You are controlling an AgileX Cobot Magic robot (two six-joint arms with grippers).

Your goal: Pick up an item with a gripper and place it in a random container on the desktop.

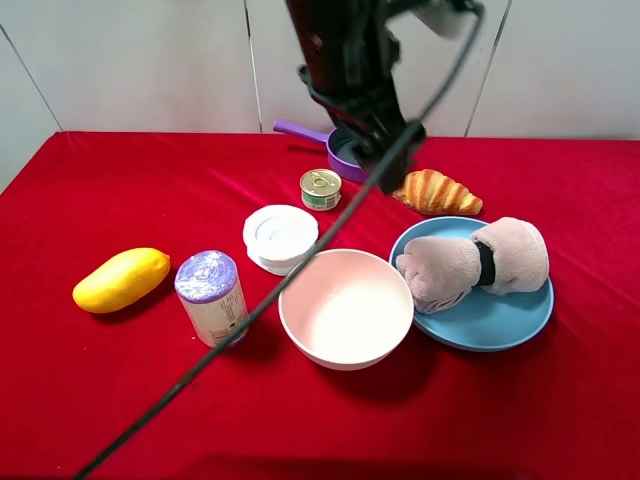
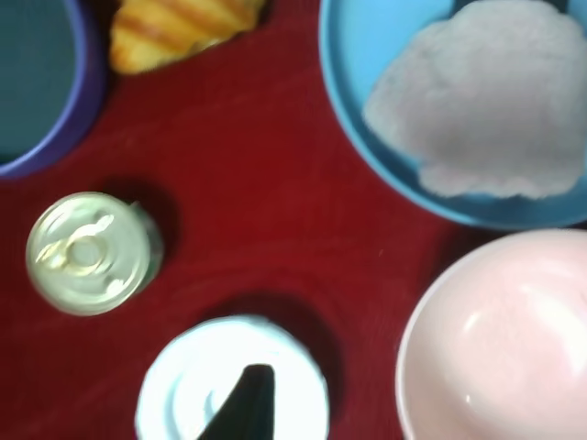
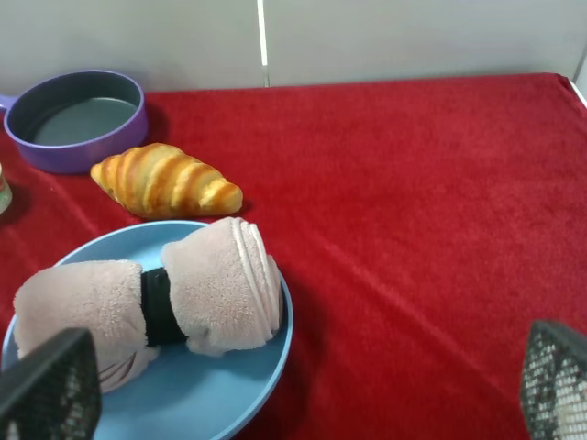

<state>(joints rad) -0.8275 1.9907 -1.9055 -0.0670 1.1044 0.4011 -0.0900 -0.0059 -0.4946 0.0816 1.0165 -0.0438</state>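
Observation:
My left gripper [image 1: 386,168] hangs high over the back middle of the table, above the purple pan [image 1: 343,156] and beside the small tin [image 1: 320,188]. In the left wrist view only one dark tip [image 2: 243,403] shows, over the white round lid [image 2: 197,385]; it looks shut and empty. My right gripper [image 3: 303,371] is open and empty, high over the red cloth near the blue plate [image 3: 211,394]. A rolled pink towel [image 1: 470,262] lies on that plate. A croissant [image 1: 437,192], a mango [image 1: 121,279] and a purple-topped can [image 1: 210,295] lie loose. A pink bowl [image 1: 345,307] stands empty.
A black cable [image 1: 250,310] runs diagonally from the left arm across the white lid [image 1: 280,237] to the front left. The red cloth ends at a white wall behind. The right arm does not show in the exterior view.

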